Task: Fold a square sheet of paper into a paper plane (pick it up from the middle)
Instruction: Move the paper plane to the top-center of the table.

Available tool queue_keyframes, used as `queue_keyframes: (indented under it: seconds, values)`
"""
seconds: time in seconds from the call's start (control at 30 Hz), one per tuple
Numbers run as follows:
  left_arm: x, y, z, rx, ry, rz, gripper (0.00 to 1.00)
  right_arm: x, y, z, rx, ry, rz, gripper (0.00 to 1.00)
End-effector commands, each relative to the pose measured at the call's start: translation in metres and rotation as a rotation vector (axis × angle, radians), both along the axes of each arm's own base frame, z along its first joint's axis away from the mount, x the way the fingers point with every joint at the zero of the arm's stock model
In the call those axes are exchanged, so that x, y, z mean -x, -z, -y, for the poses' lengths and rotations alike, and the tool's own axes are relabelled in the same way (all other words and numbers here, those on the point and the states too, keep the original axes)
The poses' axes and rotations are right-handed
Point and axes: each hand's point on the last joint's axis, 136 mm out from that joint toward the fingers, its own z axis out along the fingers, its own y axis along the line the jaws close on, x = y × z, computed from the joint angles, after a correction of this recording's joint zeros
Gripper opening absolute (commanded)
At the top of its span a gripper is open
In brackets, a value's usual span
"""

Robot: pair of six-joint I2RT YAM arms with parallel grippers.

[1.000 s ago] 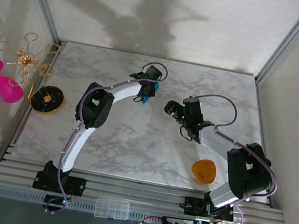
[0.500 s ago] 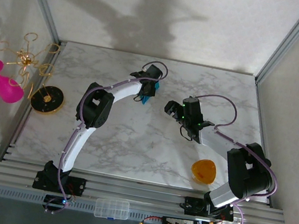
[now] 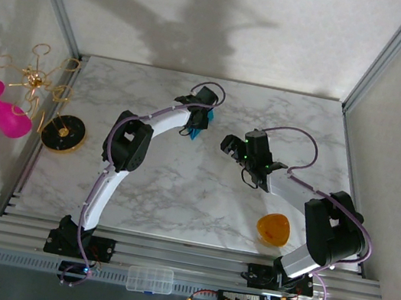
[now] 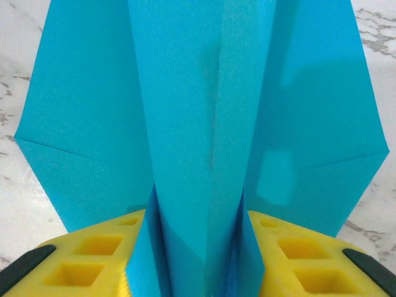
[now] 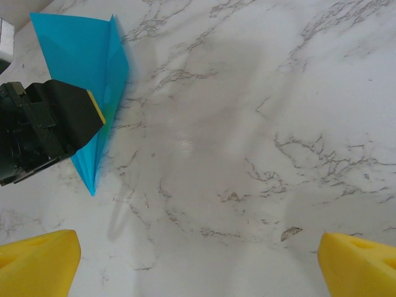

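teal paper plane (image 4: 210, 124) sits at upper left of the right wrist frame, its centre fold pinched in the left gripper (image 4: 198, 247). right gripper (image 5: 198, 260) hangs wide open, empty. warning: if you loosen the pinch, the thin fold may slip or spring apart.

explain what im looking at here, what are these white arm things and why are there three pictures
These are two robot arms bolted to the near edge of a marble table. The wide picture comes from a fixed camera above and behind them. The other two pictures come from a small camera on each wrist, so the yellow blocks at the bottom of those are that arm's own fingers. The left gripper is pinching a folded teal paper plane between its fingers. The right gripper is open and holds nothing; its camera sees the plane off to one side. A small orange bowl sits on the table near the right arm's base.
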Motion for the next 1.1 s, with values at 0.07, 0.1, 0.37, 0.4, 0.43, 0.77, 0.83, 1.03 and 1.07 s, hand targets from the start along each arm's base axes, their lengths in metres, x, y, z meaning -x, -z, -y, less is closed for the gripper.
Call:
queue_keyframes:
  seconds: [0.07,0.1,0.37,0.4,0.43,0.77,0.83,1.03,1.07]
  values:
    - [0.006,-0.016,-0.003,0.003,-0.013,-0.014,0.39,-0.003,-0.003,-0.001,-0.014,0.006,-0.001,0.99]
    - [0.003,-0.029,-0.002,0.018,-0.019,0.009,0.39,-0.003,-0.003,-0.001,-0.013,0.006,-0.002,0.99]
    - [0.002,-0.087,-0.006,0.062,-0.06,0.115,0.42,-0.003,-0.004,-0.001,-0.017,0.009,0.0,0.99]
    - [0.003,-0.09,-0.006,0.064,-0.062,0.119,0.42,-0.003,-0.004,-0.001,-0.016,0.008,0.001,0.99]
    - [0.003,-0.092,-0.007,0.067,-0.063,0.122,0.42,-0.003,-0.005,-0.001,-0.017,0.01,0.002,0.99]
    - [0.018,-0.178,-0.024,0.122,-0.105,0.289,0.46,-0.017,-0.04,0.018,0.067,0.058,0.101,0.99]
    - [0.028,-0.207,-0.04,0.127,-0.136,0.363,0.49,-0.022,-0.061,0.03,0.115,0.088,0.161,0.99]
    - [0.083,-0.271,-0.112,0.097,-0.257,0.622,0.72,-0.026,-0.132,0.086,0.29,0.255,0.369,0.99]
    - [0.096,-0.277,-0.129,0.069,-0.291,0.672,0.77,-0.023,-0.142,0.098,0.325,0.305,0.402,0.99]
